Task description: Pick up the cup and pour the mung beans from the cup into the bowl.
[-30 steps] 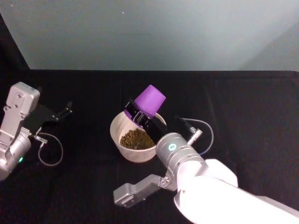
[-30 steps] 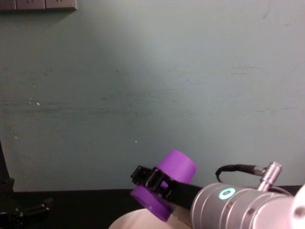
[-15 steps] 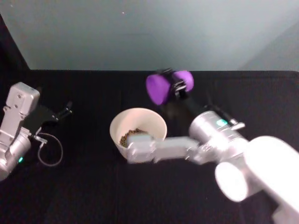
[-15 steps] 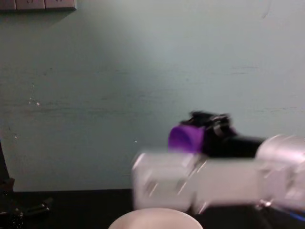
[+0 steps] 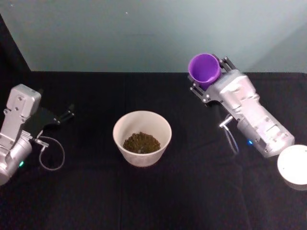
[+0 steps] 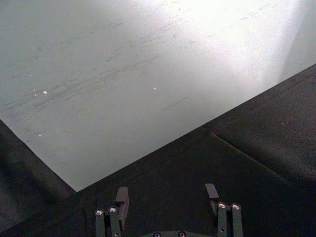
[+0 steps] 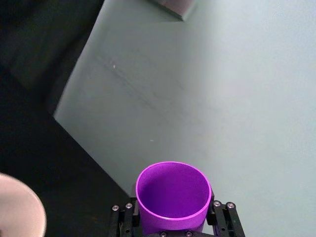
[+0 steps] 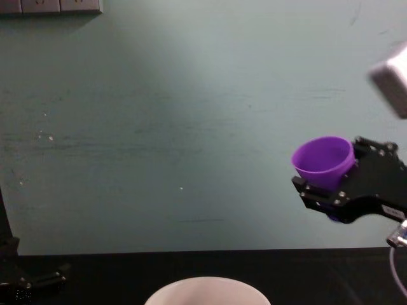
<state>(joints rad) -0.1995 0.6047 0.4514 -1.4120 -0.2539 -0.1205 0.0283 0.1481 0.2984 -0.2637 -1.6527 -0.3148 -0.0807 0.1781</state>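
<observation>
The purple cup (image 5: 204, 68) is held upright in the air by my right gripper (image 5: 209, 76), which is shut on it, up and to the right of the bowl. Its inside (image 7: 173, 190) looks bare; the cup (image 8: 323, 161) also hangs high at the right of the chest view. The pale bowl (image 5: 121, 128) stands mid-table with the mung beans (image 5: 141, 143) heaped in its bottom. Its rim (image 8: 206, 283) shows low in the chest view. My left gripper (image 5: 66, 114) rests open at the far left over the black cloth, its fingers (image 6: 212, 191) holding nothing.
A black cloth (image 5: 96, 191) covers the table, ending at a pale green wall (image 5: 144, 33) behind. A thin cable loop (image 5: 50, 155) hangs by the left arm. A white round part of the right arm (image 5: 292, 165) sits at the right edge.
The right gripper swung the cup from upside down over the bowl up and away to the right, turning it upright. The left arm has stayed put.
</observation>
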